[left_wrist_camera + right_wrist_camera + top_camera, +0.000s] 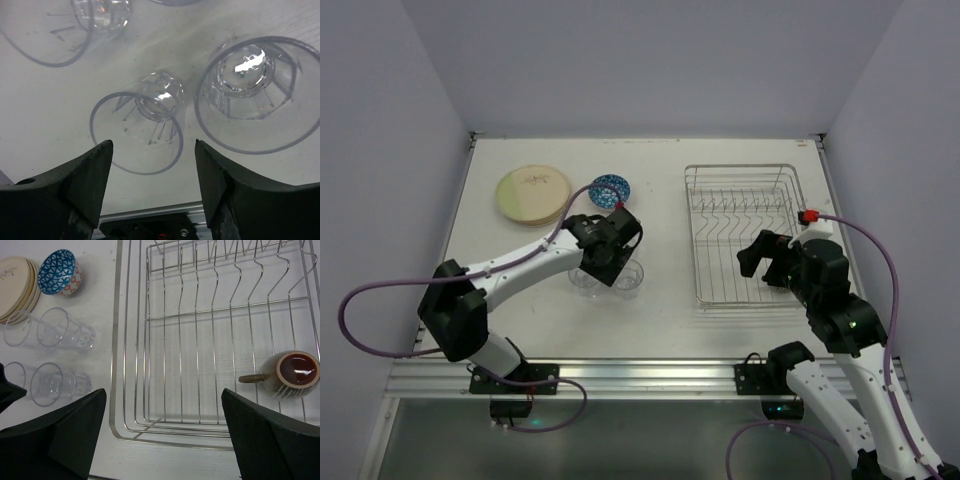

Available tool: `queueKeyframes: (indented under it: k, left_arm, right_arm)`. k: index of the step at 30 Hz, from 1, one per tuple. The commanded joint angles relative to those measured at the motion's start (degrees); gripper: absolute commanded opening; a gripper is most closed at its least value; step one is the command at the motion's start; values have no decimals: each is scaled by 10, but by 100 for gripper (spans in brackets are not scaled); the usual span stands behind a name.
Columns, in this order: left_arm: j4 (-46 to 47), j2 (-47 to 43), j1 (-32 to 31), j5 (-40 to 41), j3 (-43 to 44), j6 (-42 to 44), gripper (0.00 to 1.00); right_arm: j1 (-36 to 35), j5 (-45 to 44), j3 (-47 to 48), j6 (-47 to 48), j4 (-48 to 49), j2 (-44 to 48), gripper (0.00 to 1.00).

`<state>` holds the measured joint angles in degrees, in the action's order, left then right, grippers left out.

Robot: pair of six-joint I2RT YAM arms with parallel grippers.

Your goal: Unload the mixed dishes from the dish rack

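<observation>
The silver wire dish rack [700, 240] stands at the right; in the right wrist view its rim [117, 340] runs down the left side. A small dark cup [292, 374] with a striped outside stands upside down in the rack's near right part, handle pointing left; in the top view my right arm hides it. My right gripper [765, 257] hovers open and empty over the rack's near end [163, 392]. Cream plates [533, 193] and a blue-patterned bowl [610, 190] sit on the table at the left. My left gripper [612, 250] is open and empty above clear glasses [150, 120].
Several clear glasses stand together on the table between the plates and the near edge [628, 279], also seen in the right wrist view [65, 332]. The plates [17, 285] and bowl [59, 272] lie behind them. The table's metal front rail [620, 375] runs along the near edge.
</observation>
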<state>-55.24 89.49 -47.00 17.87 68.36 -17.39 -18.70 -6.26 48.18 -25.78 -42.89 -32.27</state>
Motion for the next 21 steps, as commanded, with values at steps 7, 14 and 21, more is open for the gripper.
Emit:
queueKeyframes:
  k: [7,14,21]
  left_arm:
    - [54,-210,2,148,25,-55,100]
    - [147,-421,2,250,-108,-77,100]
    - [131,-451,2,235,-177,-69,100]
  right_arm:
    - [1,-195,27,-59,-54,-41,99]
    - [23,-292,11,-180,-88,-119,99]
    - [62,-314,-4,-241,-87,-180,99]
